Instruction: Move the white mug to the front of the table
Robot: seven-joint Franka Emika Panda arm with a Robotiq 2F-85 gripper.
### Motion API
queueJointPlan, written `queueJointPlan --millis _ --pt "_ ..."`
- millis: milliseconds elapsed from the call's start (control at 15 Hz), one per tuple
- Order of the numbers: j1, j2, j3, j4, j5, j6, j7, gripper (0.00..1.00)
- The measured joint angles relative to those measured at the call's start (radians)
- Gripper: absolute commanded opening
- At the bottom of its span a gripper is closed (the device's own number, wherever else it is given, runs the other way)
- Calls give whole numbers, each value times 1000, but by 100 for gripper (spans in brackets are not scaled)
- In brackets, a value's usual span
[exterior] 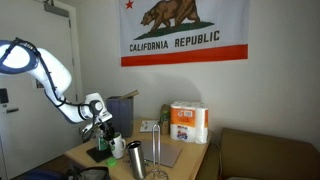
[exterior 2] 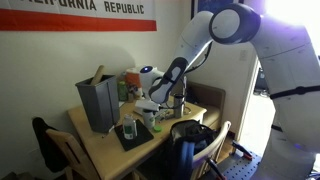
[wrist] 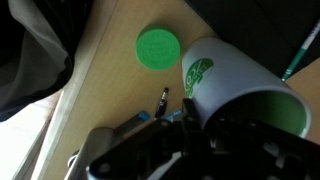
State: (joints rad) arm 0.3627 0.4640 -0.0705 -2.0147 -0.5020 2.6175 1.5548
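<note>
The white mug [wrist: 225,85] fills the right half of the wrist view. Its wall carries a green round logo and its inside shows a greenish tint. In an exterior view the white mug [exterior: 118,147] stands on the surface [exterior: 190,155] near the edge closest to the arm, just beside the taller metal tumbler [exterior: 136,160].

The claw [wrist: 215,135] is directly at the mug, and its dark body overlaps the mug's lower edge and rim in the wrist view. The fingers grip the mug by its wall there. In both exterior views the claw [exterior: 103,130] [exterior 2: 150,105] is low over the surface, and its opening is too small to read.

A green round lid [wrist: 158,48] lies flat on the tan surface [wrist: 110,90], near the mug but apart from it. A grey bin [exterior 2: 98,103] stands on the surface. A pack of paper rolls [exterior: 188,122] occupies the far corner below the flag [exterior: 185,30].
</note>
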Motion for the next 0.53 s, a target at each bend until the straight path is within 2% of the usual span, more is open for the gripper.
queueJointPlan --millis 67,133,533 --pt "0 0 0 0 0 0 0 19" --pt "0 0 0 0 0 0 0 36" --pt "0 -2 -1 3 1 -1 -1 81"
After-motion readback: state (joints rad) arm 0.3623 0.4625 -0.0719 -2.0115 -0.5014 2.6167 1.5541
